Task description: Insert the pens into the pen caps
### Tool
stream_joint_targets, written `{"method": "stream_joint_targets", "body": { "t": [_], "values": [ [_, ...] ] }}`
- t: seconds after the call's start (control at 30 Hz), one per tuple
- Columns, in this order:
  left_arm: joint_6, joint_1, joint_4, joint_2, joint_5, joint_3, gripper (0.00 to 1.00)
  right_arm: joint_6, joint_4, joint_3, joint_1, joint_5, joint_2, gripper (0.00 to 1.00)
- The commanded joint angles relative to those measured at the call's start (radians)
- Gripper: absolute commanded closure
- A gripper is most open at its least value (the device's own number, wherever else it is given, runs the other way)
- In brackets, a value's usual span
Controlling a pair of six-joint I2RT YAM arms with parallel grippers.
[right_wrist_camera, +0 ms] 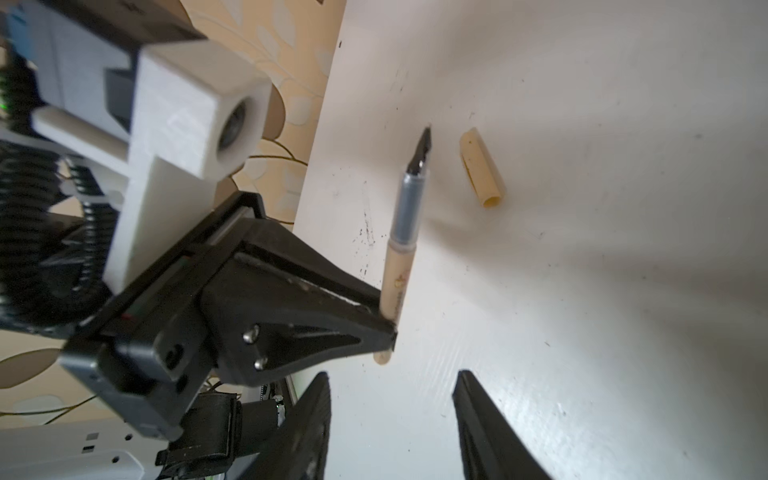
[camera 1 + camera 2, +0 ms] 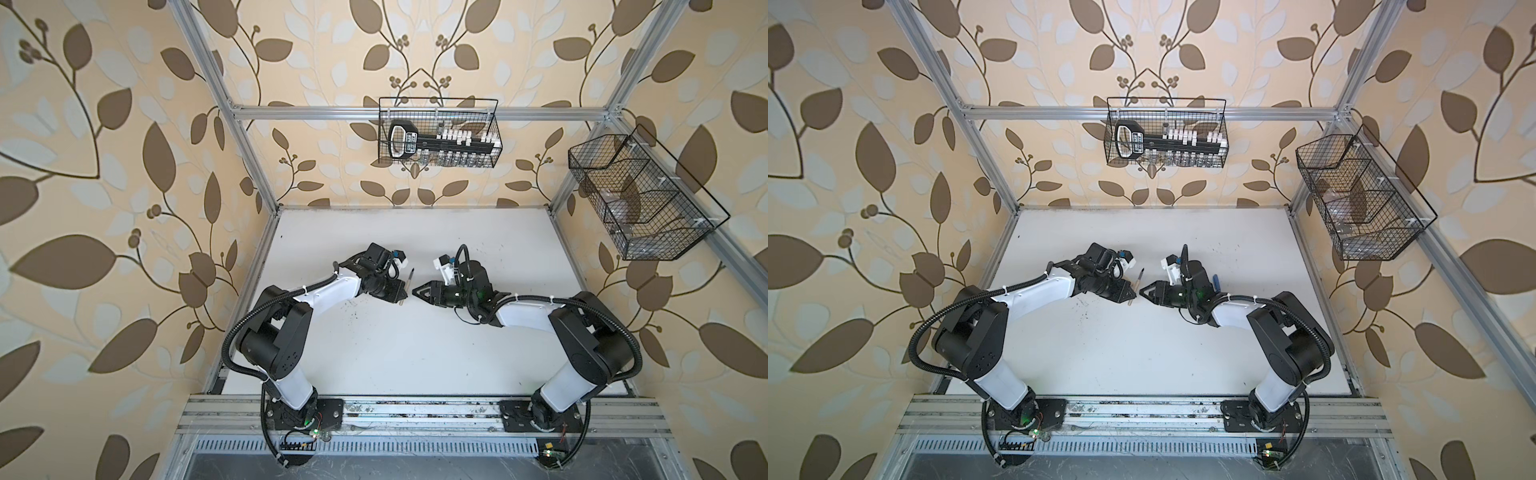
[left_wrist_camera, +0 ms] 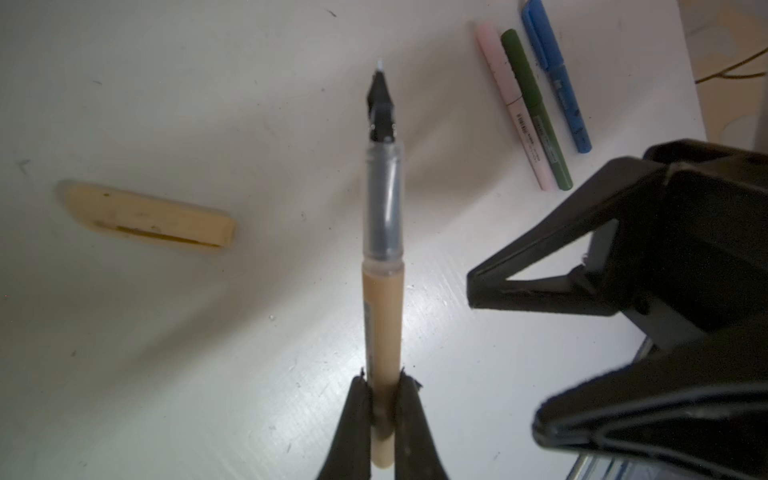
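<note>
My left gripper (image 3: 383,386) is shut on the back end of the tan pen (image 3: 382,316), whose clear section and dark pointed tip stick out past the jaws above the table. The tan cap (image 3: 149,216) lies loose on the white table beyond the tip, also visible in the right wrist view (image 1: 482,174). My right gripper (image 1: 392,376) stands open and empty, just beside the tan pen (image 1: 399,266). In both top views the left gripper (image 2: 402,296) and right gripper (image 2: 417,293) nearly meet at mid-table around the tan pen (image 2: 1137,286).
Pink (image 3: 515,108), dark green (image 3: 536,112) and blue (image 3: 555,79) pens lie side by side near the table's right part. A wire basket (image 2: 438,133) hangs on the back wall and another wire basket (image 2: 640,199) on the right frame.
</note>
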Motion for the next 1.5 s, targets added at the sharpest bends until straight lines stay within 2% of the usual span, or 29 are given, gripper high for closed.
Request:
{"method": "stream_joint_targets", "body": {
  "t": [0.0, 0.13, 0.33, 0.4, 0.47, 0.57, 0.63, 0.67, 0.7, 0.73, 0.8, 0.87, 0.93, 1.03, 1.13, 1.27, 1.37, 1.47],
  "values": [
    [-0.006, -0.014, 0.027, -0.030, 0.083, -0.008, 1.00, 0.038, 0.072, 0.030, -0.018, -0.018, 0.027, 0.50],
    [-0.005, -0.023, 0.032, -0.052, 0.090, -0.013, 1.00, 0.009, 0.017, 0.080, -0.025, -0.015, 0.053, 0.50],
    [0.016, -0.042, -0.008, -0.074, 0.093, -0.003, 1.00, 0.026, 0.044, 0.117, -0.037, -0.030, 0.082, 0.51],
    [0.011, -0.047, -0.002, -0.077, 0.087, -0.008, 1.00, 0.035, 0.056, 0.130, -0.036, -0.047, 0.090, 0.60],
    [0.008, -0.048, 0.004, -0.076, 0.090, -0.009, 1.00, 0.045, 0.072, 0.138, -0.035, -0.059, 0.100, 0.85],
    [0.006, -0.051, 0.028, -0.082, 0.095, -0.018, 1.00, 0.048, 0.071, 0.144, -0.039, -0.061, 0.107, 1.00],
    [-0.001, -0.051, 0.052, -0.092, 0.090, -0.029, 1.00, 0.052, 0.079, 0.141, -0.044, -0.071, 0.104, 1.00],
    [-0.007, -0.051, 0.058, -0.099, 0.086, -0.033, 0.96, 0.052, 0.080, 0.136, -0.047, -0.074, 0.097, 1.00],
    [-0.014, -0.051, 0.066, -0.105, 0.081, -0.036, 0.87, 0.049, 0.079, 0.129, -0.053, -0.073, 0.087, 1.00],
    [-0.028, -0.050, 0.079, -0.117, 0.067, -0.043, 0.73, 0.042, 0.077, 0.118, -0.058, -0.070, 0.067, 1.00],
    [-0.071, -0.032, 0.120, -0.147, 0.056, -0.062, 0.56, 0.017, 0.059, 0.096, -0.074, -0.069, 0.024, 1.00],
    [-0.141, 0.007, 0.203, -0.187, 0.103, -0.101, 0.34, -0.022, 0.027, 0.072, -0.086, -0.068, -0.026, 1.00],
    [-0.187, 0.042, 0.282, -0.216, 0.187, -0.133, 0.28, -0.050, 0.002, 0.051, -0.093, -0.069, -0.065, 1.00],
    [-0.187, 0.047, 0.301, -0.217, 0.241, -0.133, 0.22, -0.059, 0.013, 0.018, -0.094, -0.077, -0.115, 1.00],
    [-0.178, 0.049, 0.304, -0.176, 0.318, -0.117, 0.22, -0.051, 0.044, 0.006, -0.077, -0.079, -0.145, 1.00],
    [-0.239, 0.049, 0.420, -0.136, 0.450, -0.128, 0.25, -0.052, 0.072, 0.009, -0.034, -0.061, -0.165, 1.00],
    [-0.257, 0.048, 0.499, -0.162, 0.468, -0.160, 0.24, -0.046, 0.079, 0.011, -0.030, -0.038, -0.172, 1.00],
    [-0.240, 0.047, 0.490, -0.173, 0.456, -0.169, 0.23, -0.028, 0.114, 0.011, -0.032, -0.040, -0.166, 1.00]
  ]
}}
